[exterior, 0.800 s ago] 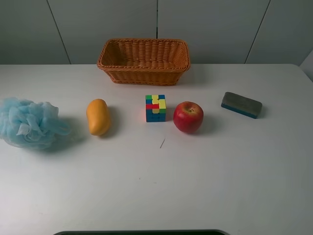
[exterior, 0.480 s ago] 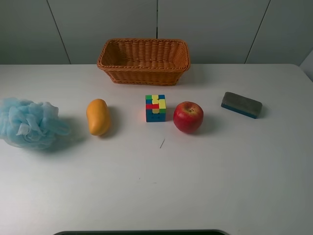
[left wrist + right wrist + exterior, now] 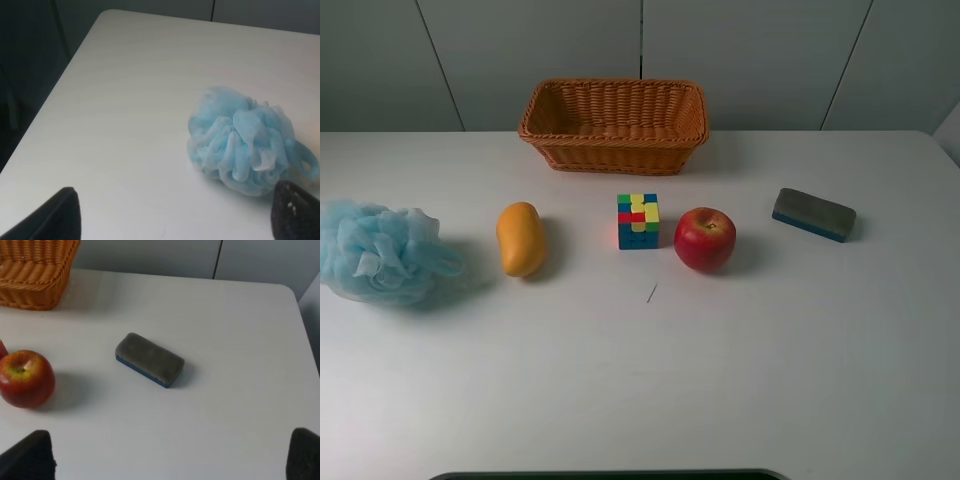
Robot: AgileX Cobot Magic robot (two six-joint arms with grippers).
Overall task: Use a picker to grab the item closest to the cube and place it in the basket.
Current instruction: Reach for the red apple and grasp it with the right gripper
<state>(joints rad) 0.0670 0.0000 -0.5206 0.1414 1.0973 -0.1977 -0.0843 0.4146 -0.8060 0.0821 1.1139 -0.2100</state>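
A multicoloured cube [image 3: 638, 220] sits mid-table. A red apple [image 3: 705, 239] lies just right of it, the closest item; it also shows in the right wrist view [image 3: 26, 378]. An orange mango [image 3: 520, 238] lies farther off to the cube's left. The wicker basket [image 3: 614, 124] stands empty behind the cube; a corner shows in the right wrist view [image 3: 35, 270]. Neither gripper appears in the high view. The left gripper [image 3: 175, 212] is open and empty near a blue bath pouf [image 3: 245, 141]. The right gripper [image 3: 170, 460] is open and empty, with its fingertips [image 3: 27, 457] at the frame corners.
The blue bath pouf [image 3: 378, 250] lies at the high view's left edge. A grey and blue eraser [image 3: 813, 214] lies at the right, also in the right wrist view [image 3: 149, 359]. The white table [image 3: 650, 390] runs on past the bottom of the high view.
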